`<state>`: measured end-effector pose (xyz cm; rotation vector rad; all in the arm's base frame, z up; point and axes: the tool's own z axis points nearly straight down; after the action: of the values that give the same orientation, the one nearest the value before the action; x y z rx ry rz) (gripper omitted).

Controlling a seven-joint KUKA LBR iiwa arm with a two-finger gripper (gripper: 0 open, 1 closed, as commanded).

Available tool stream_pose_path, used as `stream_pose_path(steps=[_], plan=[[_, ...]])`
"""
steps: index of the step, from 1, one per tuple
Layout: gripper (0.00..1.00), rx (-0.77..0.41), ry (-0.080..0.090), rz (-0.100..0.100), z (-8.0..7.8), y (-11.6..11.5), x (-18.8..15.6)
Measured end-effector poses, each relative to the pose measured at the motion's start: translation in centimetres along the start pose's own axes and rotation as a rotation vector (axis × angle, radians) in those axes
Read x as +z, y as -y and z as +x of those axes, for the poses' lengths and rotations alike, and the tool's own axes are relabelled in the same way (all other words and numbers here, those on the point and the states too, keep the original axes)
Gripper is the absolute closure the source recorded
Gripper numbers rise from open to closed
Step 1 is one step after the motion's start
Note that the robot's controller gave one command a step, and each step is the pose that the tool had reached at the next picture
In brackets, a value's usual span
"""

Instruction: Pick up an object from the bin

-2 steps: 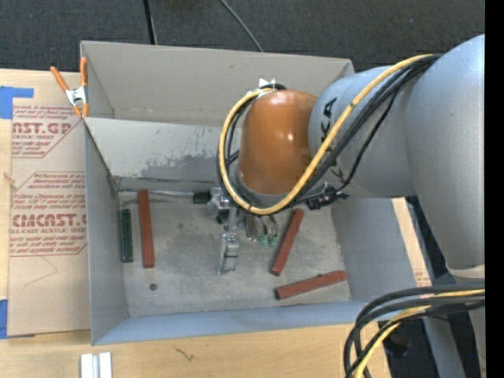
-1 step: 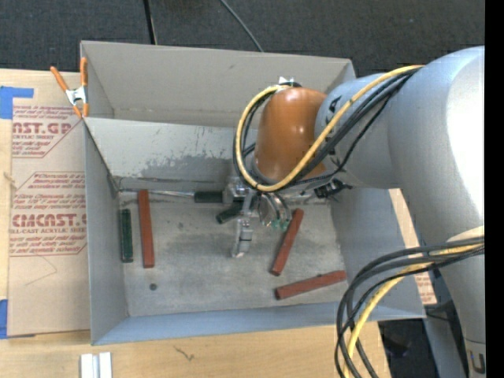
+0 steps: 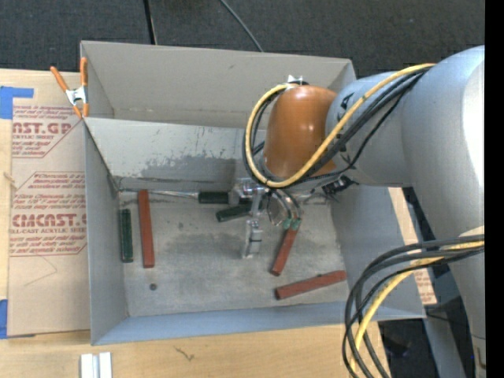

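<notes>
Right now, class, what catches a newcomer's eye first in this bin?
The large pale robot arm with its orange cover enters from the right, its gripper over the middle of the grey metal bin. Three reddish-brown flat sticks stand out: a left stick by the left wall, a slanted stick beside the gripper, a third stick at front right.

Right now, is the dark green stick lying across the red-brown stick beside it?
No, the dark green stick lies alongside the red-brown stick, roughly parallel, not crossing it.
</notes>
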<state>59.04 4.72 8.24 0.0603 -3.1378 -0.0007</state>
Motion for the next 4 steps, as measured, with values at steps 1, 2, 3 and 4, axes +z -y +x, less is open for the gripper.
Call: stream_pose_path(steps=[1, 2, 3, 4], plan=[[0.00, 0.006, 0.007, 0.000, 0.1, 0.4, -2.2], [0.00, 0.110, 0.013, -0.003, 0.9, 0.1, 1.2], [1.00, 0.210, 0.006, -0.002, 2.3, 0.3, 1.2], [1.00, 0.210, 0.006, -0.002, 2.3, 0.3, 1.2]])
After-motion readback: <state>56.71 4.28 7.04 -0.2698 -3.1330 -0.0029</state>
